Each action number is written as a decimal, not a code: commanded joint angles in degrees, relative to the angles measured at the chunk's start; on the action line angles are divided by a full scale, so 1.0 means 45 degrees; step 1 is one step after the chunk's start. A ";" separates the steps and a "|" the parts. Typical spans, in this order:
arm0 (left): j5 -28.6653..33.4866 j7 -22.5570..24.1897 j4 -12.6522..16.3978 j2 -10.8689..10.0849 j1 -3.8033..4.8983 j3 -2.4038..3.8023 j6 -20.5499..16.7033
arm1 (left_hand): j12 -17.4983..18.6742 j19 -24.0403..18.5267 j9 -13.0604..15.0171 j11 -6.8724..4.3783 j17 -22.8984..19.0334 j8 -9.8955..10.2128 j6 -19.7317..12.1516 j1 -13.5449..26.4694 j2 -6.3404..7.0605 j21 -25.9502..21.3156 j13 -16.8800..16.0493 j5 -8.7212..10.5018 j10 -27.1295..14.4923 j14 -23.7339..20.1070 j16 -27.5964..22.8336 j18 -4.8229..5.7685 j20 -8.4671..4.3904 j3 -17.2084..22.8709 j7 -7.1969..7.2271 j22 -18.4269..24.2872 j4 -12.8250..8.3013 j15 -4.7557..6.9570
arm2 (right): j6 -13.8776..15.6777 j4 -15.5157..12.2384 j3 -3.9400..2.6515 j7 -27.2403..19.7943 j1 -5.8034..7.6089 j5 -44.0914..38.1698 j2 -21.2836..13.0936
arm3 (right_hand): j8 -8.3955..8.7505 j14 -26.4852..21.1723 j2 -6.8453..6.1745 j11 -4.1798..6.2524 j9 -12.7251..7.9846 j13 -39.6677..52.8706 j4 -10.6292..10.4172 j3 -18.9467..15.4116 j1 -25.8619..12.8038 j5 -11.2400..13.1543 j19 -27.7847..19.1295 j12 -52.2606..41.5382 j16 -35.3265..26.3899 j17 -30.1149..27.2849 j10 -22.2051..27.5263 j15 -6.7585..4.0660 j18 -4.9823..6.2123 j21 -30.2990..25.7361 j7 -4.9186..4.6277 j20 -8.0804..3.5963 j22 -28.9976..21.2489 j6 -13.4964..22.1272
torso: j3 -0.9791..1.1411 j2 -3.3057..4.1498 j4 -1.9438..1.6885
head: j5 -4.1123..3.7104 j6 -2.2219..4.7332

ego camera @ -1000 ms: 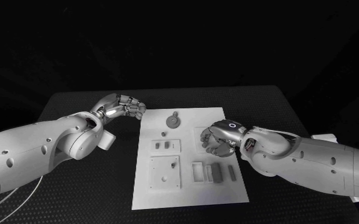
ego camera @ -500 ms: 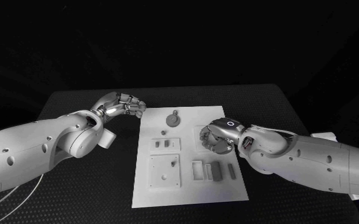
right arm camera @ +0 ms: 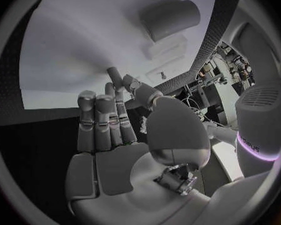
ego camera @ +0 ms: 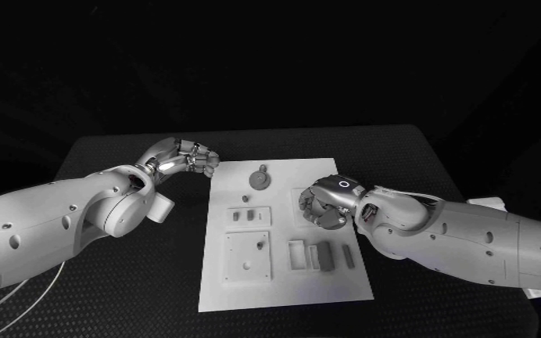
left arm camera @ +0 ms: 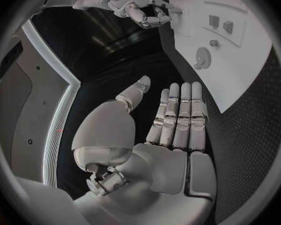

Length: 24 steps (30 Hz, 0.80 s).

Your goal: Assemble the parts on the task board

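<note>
Head view: I see the flat white task board (ego camera: pixel 288 275) mid-surface, small grey parts (ego camera: pixel 324 257) lying loose near its right edge, so assembly looks barely begun. My right hand (ego camera: pixel 324 213) hovers there, grip unclear. Left wrist view: my left hand (left arm camera: pixel 178 120), empty, fingers straight, beside the board's left edge.

The right hand (ego camera: pixel 324 205) covered the square recess at the middle right of the task board (ego camera: pixel 288 295), so whatever lay under its curled fingers could not be told. Both arms ran off the lower corners of the head view. The small grey parts (ego camera: pixel 326 257) were clear enough to make out in shape.
</note>
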<state>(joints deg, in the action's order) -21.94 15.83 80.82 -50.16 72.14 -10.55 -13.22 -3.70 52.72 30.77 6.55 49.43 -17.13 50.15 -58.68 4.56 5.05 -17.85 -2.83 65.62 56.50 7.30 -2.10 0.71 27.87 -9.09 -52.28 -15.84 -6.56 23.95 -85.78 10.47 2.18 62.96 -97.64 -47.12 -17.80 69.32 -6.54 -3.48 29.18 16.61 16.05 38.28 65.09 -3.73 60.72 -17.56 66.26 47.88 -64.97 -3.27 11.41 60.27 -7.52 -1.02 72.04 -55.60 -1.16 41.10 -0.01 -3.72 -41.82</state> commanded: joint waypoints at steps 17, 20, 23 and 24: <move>0.0112 0.0023 -0.0011 0.0023 -0.0003 0.0003 0.0191 | -0.0044 -0.0023 -0.0034 0.0129 -0.0044 0.0100 -0.0010 0.0153 0.0010 -0.0082 0.0055 -0.0006 -0.0019 0.0000 -0.0047 -0.0078 0.0078 -0.0011 -0.0119 0.0029 0.0075 -0.0068 | -0.0324 0.0214 0.0015 0.0264 -0.0045 -0.0459 0.0103 | -0.0168 0.0093 0.0479 0.0319 0.0112 0.0324 0.0151 0.0054 0.0253 -0.0035 0.0093 -0.0162 -0.0101 -0.0007 -0.1419 -0.0213 0.0798 0.0094 0.0081 -0.0091 0.0053 -0.0366 | -0.0003 -0.0003 0.0005 | -0.0011 -0.0152; 0.0112 0.0027 -0.0010 0.0022 -0.0003 0.0003 0.0187 | -0.0043 -0.0024 -0.0035 0.0132 -0.0047 0.0102 -0.0013 0.0155 0.0010 -0.0084 0.0060 -0.0006 -0.0021 0.0000 -0.0048 -0.0080 0.0080 -0.0011 -0.0125 0.0031 0.0076 -0.0070 | -0.0336 0.0215 0.0015 0.0286 -0.0045 -0.0508 0.0103 | -0.0210 0.0112 0.0570 0.0353 0.0151 0.0420 0.0161 0.0045 0.0338 -0.0034 0.0089 -0.0204 -0.0109 -0.0001 -0.1493 -0.0248 0.0798 0.0104 0.0116 -0.0111 0.0073 -0.0448 | -0.0004 -0.0004 0.0007 | -0.0011 -0.0160; 0.0112 0.0023 -0.0008 0.0021 -0.0004 0.0002 0.0188 | -0.0042 -0.0024 -0.0037 0.0135 -0.0050 0.0104 -0.0016 0.0156 0.0012 -0.0086 0.0065 -0.0006 -0.0022 0.0001 -0.0048 -0.0083 0.0082 -0.0012 -0.0129 0.0033 0.0076 -0.0071 | -0.0326 0.0216 0.0015 0.0359 -0.0047 -0.0567 0.0109 | -0.0275 0.0143 0.0696 0.0404 0.0210 0.0550 0.0167 0.0023 0.0412 -0.0033 0.0091 -0.0272 -0.0116 0.0007 -0.1610 -0.0294 0.0798 0.0118 0.0164 -0.0132 0.0097 -0.0569 | -0.0004 -0.0004 0.0005 | -0.0012 -0.0167; 0.0112 0.0021 -0.0008 0.0021 -0.0004 0.0002 0.0185 | -0.0042 -0.0024 -0.0037 0.0136 -0.0051 0.0105 -0.0017 0.0156 0.0012 -0.0086 0.0067 -0.0006 -0.0023 0.0001 -0.0049 -0.0084 0.0082 -0.0011 -0.0130 0.0034 0.0076 -0.0072 | -0.0315 0.0219 0.0015 0.0386 -0.0047 -0.0569 0.0112 | -0.0292 0.0155 0.0723 0.0420 0.0230 0.0596 0.0165 0.0009 0.0421 -0.0033 0.0095 -0.0292 -0.0119 0.0009 -0.1644 -0.0310 0.0798 0.0124 0.0178 -0.0139 0.0104 -0.0600 | -0.0002 -0.0003 0.0006 | -0.0008 -0.0167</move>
<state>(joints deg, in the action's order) -21.85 15.65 80.70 -50.15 72.11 -10.56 -13.05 -3.70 52.73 30.66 6.76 49.29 -16.91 49.94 -58.68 4.56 4.89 -17.60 -2.83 65.41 56.50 7.30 -2.05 0.71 27.84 -9.30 -52.21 -15.80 -6.56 23.74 -84.87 10.45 3.20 62.89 -99.02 -46.65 -18.96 70.13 -4.23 -2.45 29.95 18.96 16.54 38.41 66.86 -3.53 61.05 -18.62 66.06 47.89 -66.17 -4.11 11.48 60.47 -6.68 -1.33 72.45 -57.91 -1.19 41.08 0.01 -3.77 -42.54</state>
